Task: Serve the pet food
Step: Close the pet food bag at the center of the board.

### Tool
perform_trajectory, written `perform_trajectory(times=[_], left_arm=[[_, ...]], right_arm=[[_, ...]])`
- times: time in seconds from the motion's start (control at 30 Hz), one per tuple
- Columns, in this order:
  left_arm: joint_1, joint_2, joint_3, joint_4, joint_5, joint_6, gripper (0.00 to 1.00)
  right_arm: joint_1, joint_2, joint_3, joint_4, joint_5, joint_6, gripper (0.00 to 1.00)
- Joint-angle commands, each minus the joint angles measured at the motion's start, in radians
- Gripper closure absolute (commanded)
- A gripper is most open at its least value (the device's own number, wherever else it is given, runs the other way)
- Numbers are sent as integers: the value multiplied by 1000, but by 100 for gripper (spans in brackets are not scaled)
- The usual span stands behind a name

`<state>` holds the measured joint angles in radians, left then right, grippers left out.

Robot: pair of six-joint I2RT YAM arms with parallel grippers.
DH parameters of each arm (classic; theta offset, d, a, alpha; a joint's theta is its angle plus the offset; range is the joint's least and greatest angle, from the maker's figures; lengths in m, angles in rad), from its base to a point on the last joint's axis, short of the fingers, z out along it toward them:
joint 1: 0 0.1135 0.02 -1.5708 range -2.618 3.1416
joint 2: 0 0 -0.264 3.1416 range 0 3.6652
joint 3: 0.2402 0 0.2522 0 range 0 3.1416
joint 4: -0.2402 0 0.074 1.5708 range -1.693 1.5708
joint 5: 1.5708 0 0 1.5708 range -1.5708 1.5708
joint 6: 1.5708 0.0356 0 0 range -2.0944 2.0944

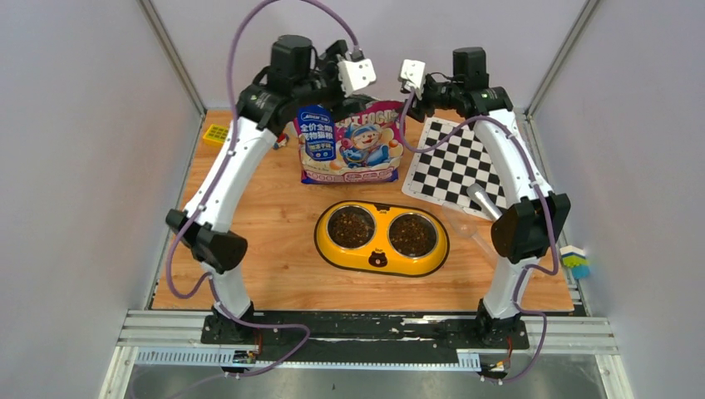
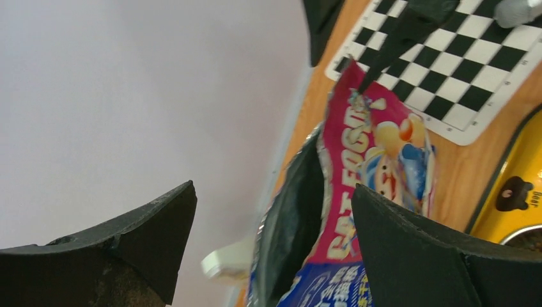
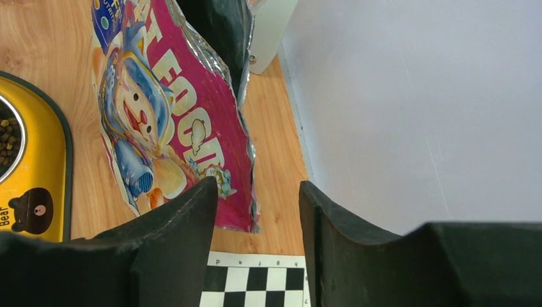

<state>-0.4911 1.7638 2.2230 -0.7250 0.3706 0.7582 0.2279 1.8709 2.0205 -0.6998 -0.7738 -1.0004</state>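
Pet food: small dark brown kibble pellets sit in both steel bowls of the yellow oval double-bowl feeder. That's right in the middle of the wooden tabletop.
Bag: the glossy pink-and-blue foil cat-food bag is just behind the feeder, cartoon cat facing the arms. Its top is torn open, and the mouth gapes dark in the left wrist view.
Left gripper: up at the left side of the bag's top, jaws spread wide and clamped on nothing. The bag's open mouth shows beyond the gap.
Right gripper: at the bag's top right corner, jaws apart with a narrower gap. The bag's pink edge lines up with that gap, and I can't tell whether either finger touches it.
Mat: a black-and-white checkerboard mat lies flat just right of the bag.
Scoop: a clear plastic scoop lies just right of the feeder at the mat's near edge, faint and hard to make out.
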Motion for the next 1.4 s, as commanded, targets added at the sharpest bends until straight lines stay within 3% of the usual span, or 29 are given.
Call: perform_trajectory(times=[0.0,0.2,0.43,0.6,0.8,0.9,1.2,1.37], left_arm=[[-21,113,80,-70,115,25,2],[-57,220,134,-108,164,61,2],[-63,282,181,-47,151,13,2],[-63,295,221,-38,192,-8,1],[-70,307,205,-84,188,72,6],[-70,330,200,-101,167,125,18],[-70,388,261,-126,136,159,39],[-70,394,262,-112,96,155,71]], right_arm=[[13,52,55,-7,-35,20,54],[14,54,43,28,-45,67,88],[14,37,17,51,-49,83,100],[-2,11,0,52,-63,100,100],[-22,-7,-12,52,-124,135,100],[-22,-13,-17,52,-135,139,100],[-24,-52,-45,31,-160,137,100],[-25,-56,-61,31,-143,131,100]])
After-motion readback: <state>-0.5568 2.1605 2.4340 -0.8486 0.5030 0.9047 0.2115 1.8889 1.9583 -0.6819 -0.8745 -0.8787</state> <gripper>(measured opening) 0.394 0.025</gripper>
